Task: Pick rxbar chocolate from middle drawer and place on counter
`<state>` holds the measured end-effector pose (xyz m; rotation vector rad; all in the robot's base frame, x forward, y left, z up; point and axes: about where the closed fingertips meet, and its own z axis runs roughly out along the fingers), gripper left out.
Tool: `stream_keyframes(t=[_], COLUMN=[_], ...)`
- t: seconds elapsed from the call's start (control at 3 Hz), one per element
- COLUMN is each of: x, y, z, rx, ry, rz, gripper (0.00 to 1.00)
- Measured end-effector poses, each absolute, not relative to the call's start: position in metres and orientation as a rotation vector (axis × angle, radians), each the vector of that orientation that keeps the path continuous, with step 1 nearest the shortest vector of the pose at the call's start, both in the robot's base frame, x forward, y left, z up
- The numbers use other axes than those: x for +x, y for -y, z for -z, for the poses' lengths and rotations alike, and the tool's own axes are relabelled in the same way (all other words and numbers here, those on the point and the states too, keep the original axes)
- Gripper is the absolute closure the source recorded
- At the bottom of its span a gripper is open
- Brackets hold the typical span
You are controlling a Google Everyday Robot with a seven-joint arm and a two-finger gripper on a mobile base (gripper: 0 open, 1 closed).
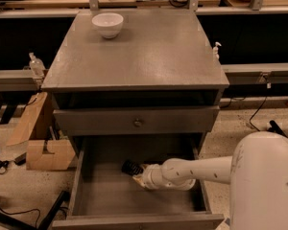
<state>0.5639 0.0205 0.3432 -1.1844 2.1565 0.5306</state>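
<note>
The middle drawer (103, 193) is pulled open at the bottom of the cabinet, and its grey floor shows. My gripper (131, 167) is down inside it, left of centre, at the end of the white arm (192, 171) that reaches in from the right. Its dark tip sits low over the drawer floor. I cannot make out the rxbar chocolate; it is hidden or lost in the dark tip of the gripper. The counter (149, 56) is the grey cabinet top above.
A white bowl (108, 24) stands at the counter's back left. A shut drawer front with a small knob (137, 122) sits above the open drawer. Cardboard boxes (43, 152) lie on the floor at the left. My white base (264, 186) is at the right.
</note>
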Motion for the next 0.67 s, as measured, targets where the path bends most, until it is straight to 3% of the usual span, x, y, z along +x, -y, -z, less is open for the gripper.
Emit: stream_keyframes(t=[0.67], x=[0.5639], y=[-0.0205], z=[-0.3433], rx=[-1.184], ry=[-2.156], rz=[-0.531], gripper=[1.00])
